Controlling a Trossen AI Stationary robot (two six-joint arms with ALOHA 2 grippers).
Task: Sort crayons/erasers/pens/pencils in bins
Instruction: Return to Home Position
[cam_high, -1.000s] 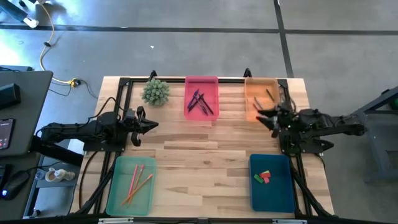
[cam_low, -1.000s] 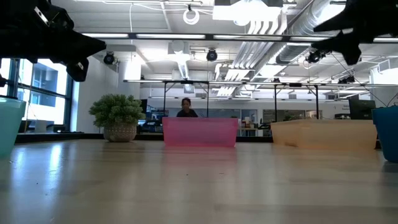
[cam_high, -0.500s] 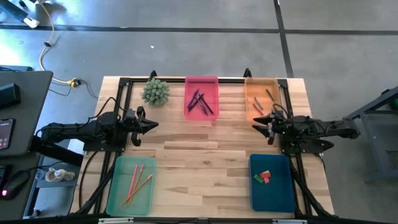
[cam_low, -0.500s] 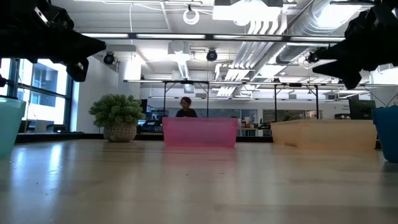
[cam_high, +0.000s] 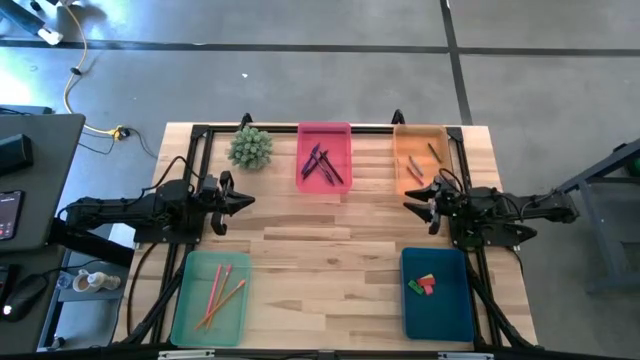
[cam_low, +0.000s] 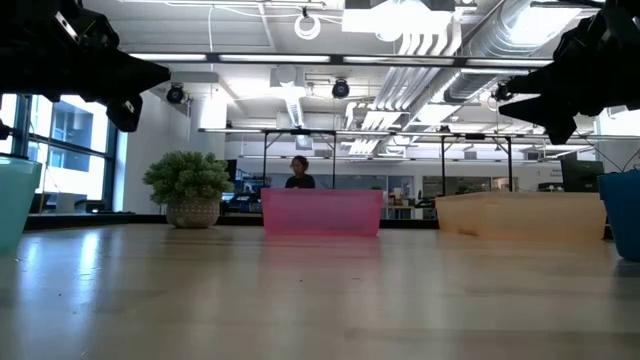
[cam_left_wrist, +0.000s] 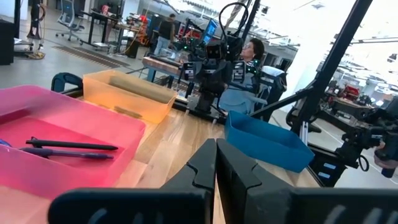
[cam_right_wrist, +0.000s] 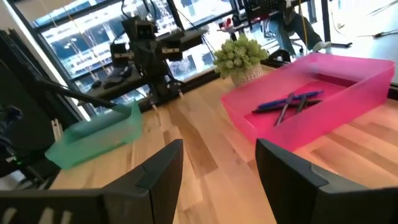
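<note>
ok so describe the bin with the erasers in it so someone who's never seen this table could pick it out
On the wooden table, go to the corner at the high view's lower right. The dark blue bin lies there, on the same side as the orange bin. It is the only dark one, and it holds stubby erasers, red and green, not long sticks.

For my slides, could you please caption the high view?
Pens in pink bin, pencils in green bin, crayons in orange bin, erasers in blue bin; left gripper, right gripper flanking.
</note>
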